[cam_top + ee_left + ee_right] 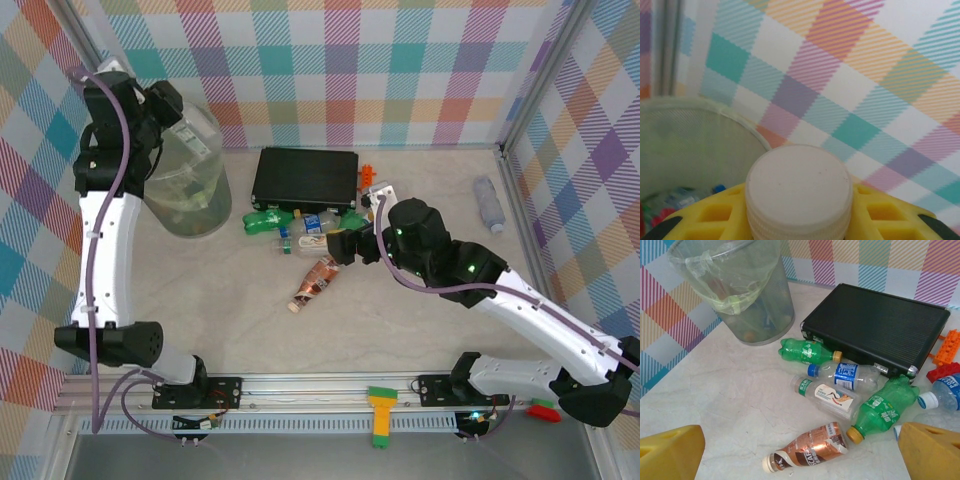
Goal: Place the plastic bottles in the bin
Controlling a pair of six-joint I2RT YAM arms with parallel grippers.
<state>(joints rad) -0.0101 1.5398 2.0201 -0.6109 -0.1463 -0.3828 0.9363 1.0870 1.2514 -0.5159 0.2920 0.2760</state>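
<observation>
Pale tabletop [230, 320] is enclosed by plaid walls [400, 70]. The bin [190, 215] is seen at the upper left of the top view, and a white-capped bottle [799, 180] is clamped by the left gripper [799, 220] near its rim. If released off-centre, it could be bounced outside. Near the centre, the right gripper [345, 247] is spread wide above the loose bottles [840, 377] by the black case [880, 325]; two could be pinched together.

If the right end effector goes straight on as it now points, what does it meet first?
Probably the brown-labelled bottle, which lies nearest ahead; depth is unclear.
</observation>
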